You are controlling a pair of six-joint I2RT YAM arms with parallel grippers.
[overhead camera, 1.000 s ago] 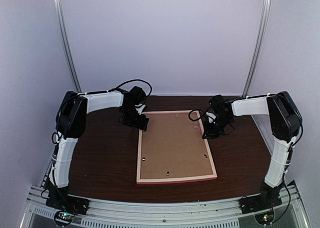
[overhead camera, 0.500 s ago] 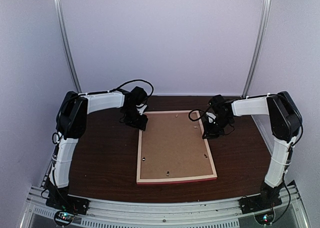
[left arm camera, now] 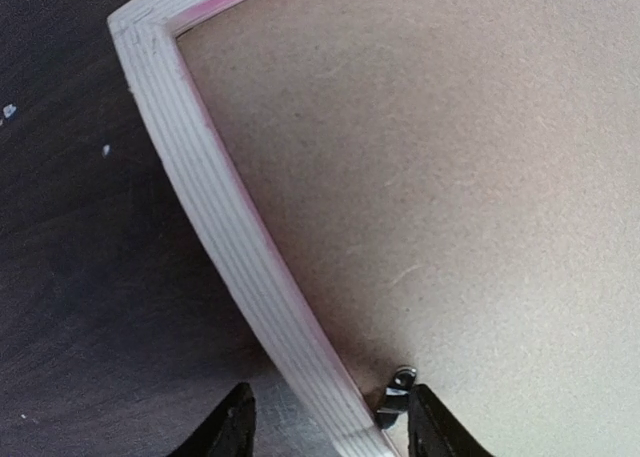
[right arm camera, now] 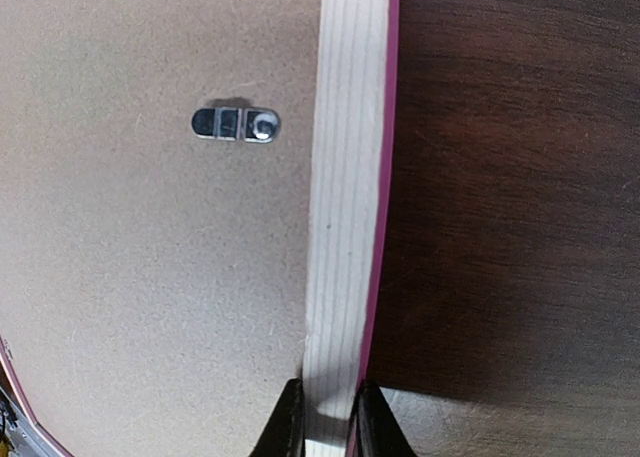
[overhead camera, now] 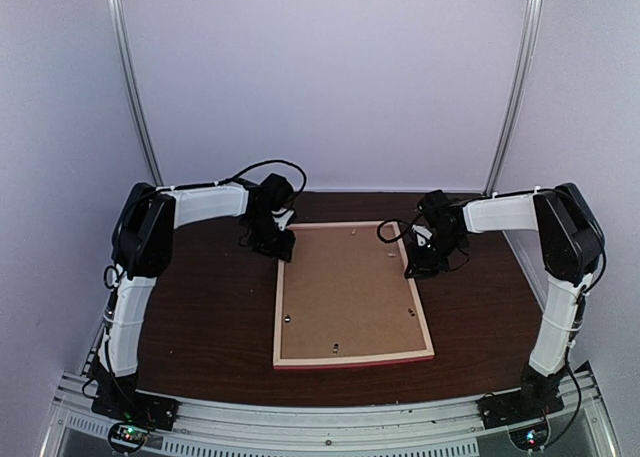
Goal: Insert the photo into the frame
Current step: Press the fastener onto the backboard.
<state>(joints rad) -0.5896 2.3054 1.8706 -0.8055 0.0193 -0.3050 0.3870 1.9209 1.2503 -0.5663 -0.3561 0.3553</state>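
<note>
Left wrist view: frame (left arm camera: 235, 237) runs off right and bottom edges; left tool (left arm camera: 325, 432) cropped at the bottom edge. Right tool (right arm camera: 325, 422) likewise cropped. Frame's front face hidden against the counter (overhead camera: 200, 317).

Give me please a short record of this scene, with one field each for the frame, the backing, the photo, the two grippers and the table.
frame: lies flat, pale back side up, pink showing at its edges
backing board: brown, sits inside the rails; a metal clip on it near the right rail
photo: not visible in any view
left gripper: open, one finger on each side of the left rail, near the far left corner
right gripper: shut on the right rail
table: dark wood, carries the frame
</note>
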